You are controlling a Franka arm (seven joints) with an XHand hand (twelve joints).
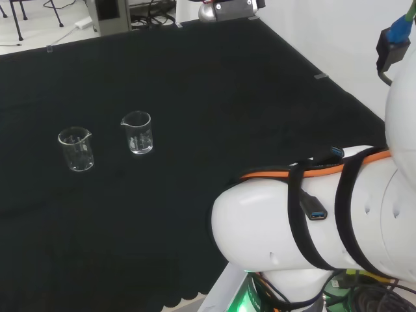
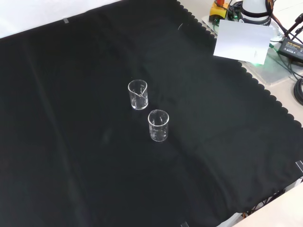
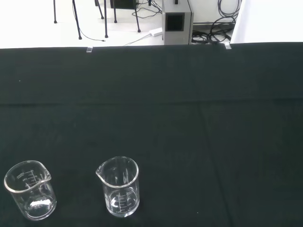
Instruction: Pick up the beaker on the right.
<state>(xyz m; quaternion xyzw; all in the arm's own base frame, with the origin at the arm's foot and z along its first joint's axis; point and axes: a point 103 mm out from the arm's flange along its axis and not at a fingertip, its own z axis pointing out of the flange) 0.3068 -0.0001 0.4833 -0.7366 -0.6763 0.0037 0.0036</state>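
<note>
1. clear glass is what you are after: two small beakers stand upright and close together, not touching, on the black cloth [image 1: 214,84] of the tabletop. in the head view the right beaker [image 1: 137,132] sits near the left beaker [image 1: 76,149]; in the front view the pair stand one behind the other.
2. you cannot tell how the hand is set.
3. risk: reaching for the wrong one, since the two look alike and their order changes with the view.
4. risk: fingers closing beside the neighbour may knock it over, as the gap is narrow.
5. risk: smooth glass may slip.
6. behind the tabletop, the room shows a pale floor, cables and a grey box [image 3: 177,21].
</note>
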